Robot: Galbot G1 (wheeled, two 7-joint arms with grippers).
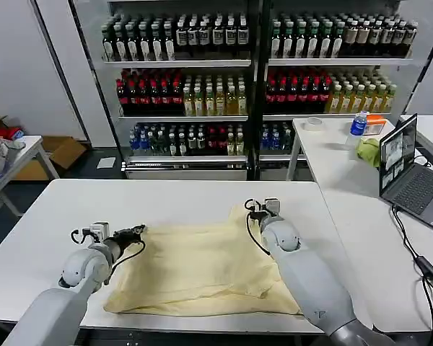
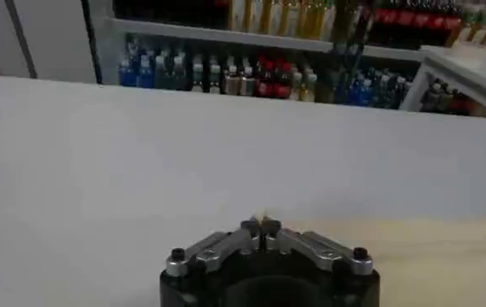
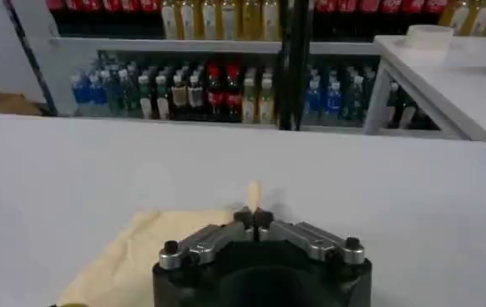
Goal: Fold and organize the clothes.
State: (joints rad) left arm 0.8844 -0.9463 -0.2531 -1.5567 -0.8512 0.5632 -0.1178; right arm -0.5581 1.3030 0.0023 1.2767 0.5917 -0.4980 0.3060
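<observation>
head view: a pale cream-yellow t-shirt (image 1: 202,270) lay spread on the white tabletop (image 1: 50,216), from the middle toward the near edge, its near hem close to that edge. the left gripper (image 1: 138,232) sat at the shirt's far left corner and the right gripper (image 1: 256,210) at its far right corner, where a small peak of cloth rose. both arms reached in from the near edge, well apart, one at each end of the far hem; this placing suggested a two-point hold meant to pull that hem taut and spread the cloth flat.

left wrist view: the left gripper's (image 2: 261,225) fingertips were pressed together on a thin sliver of pale fabric, detail too small to read from the head camera. right wrist view: the right gripper (image 3: 254,218) was likewise closed, pinching a narrow upright tuft of the t-shirt (image 3: 134,250), with cloth trailing beneath. only the head camera gave the garment's whole outline and both grasp points at once. shelves of bottled drinks (image 1: 180,36) stood beyond the far edge.
</observation>
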